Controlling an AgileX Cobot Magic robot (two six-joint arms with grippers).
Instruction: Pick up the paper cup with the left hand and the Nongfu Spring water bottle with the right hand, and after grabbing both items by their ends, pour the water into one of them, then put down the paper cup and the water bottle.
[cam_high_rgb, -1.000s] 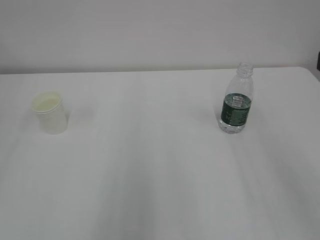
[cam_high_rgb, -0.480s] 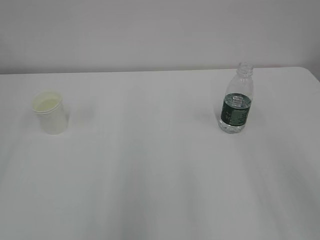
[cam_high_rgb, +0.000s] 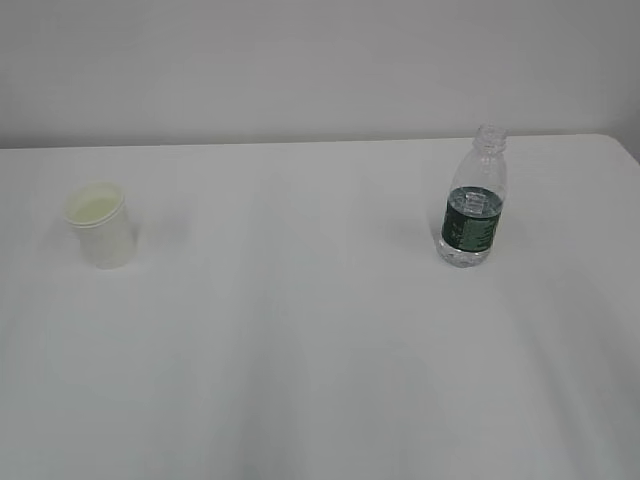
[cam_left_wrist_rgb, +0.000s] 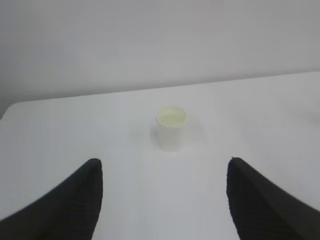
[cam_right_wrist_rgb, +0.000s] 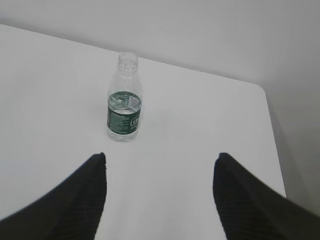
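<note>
Gaping wide and empty, left claw (cam_left_wrist_rgb: 162, 200) and right claw (cam_right_wrist_rgb: 161, 195) touch nothing.

The left gripper (cam_left_wrist_rgb: 162, 200) hangs above the surface with its dark jaws spread wide, holding nothing. The right gripper (cam_right_wrist_rgb: 161, 192) does likewise, jaws apart and empty.

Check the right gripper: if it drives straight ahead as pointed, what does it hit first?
Likely the Nongfu Spring water bottle. It stands upright ahead of the open right gripper, slightly left of the centre line, with only bare table between. Depth is unclear, so it might pass just beside it.
</note>
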